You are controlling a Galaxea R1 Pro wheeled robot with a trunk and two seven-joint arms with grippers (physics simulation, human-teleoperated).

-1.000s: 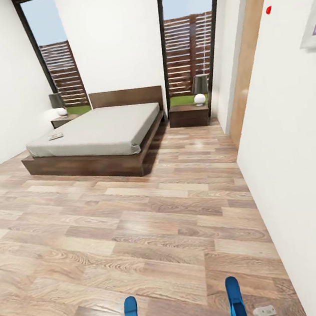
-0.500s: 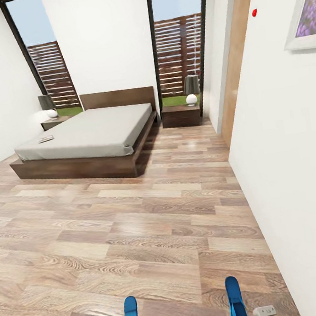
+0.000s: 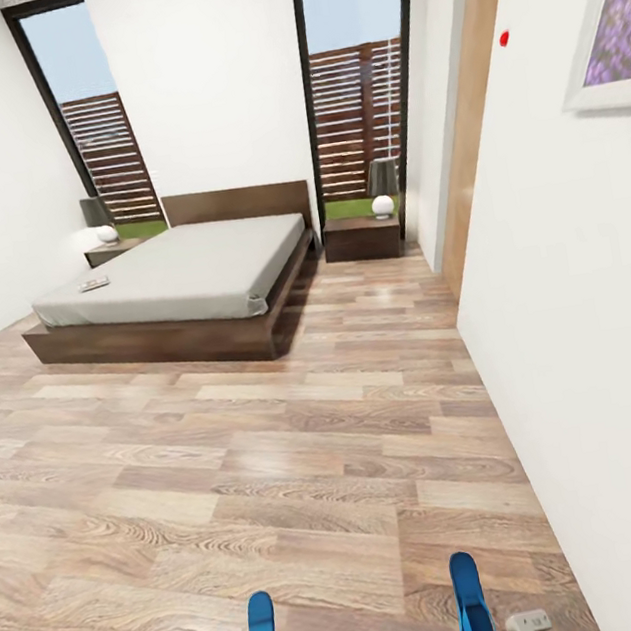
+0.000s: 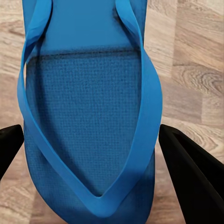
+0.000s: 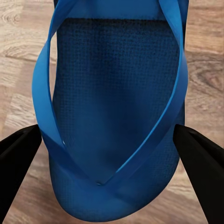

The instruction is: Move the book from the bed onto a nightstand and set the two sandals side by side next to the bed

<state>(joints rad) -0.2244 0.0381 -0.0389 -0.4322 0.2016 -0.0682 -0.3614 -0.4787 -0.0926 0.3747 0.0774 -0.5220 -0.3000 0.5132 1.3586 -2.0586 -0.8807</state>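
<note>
Ahead, book (image 3: 94,284) on bed (image 3: 196,262), left gripper (image 4: 105,154) and right gripper (image 5: 109,154) seemingly each clamping a sandal (image 4: 88,116).

Head camera looks forward and down across the wood-plank floor (image 3: 307,458) toward the far bed (image 3: 182,270); both wrist cameras look closely along their fingers at blue sandals, sharing that floor.
</note>
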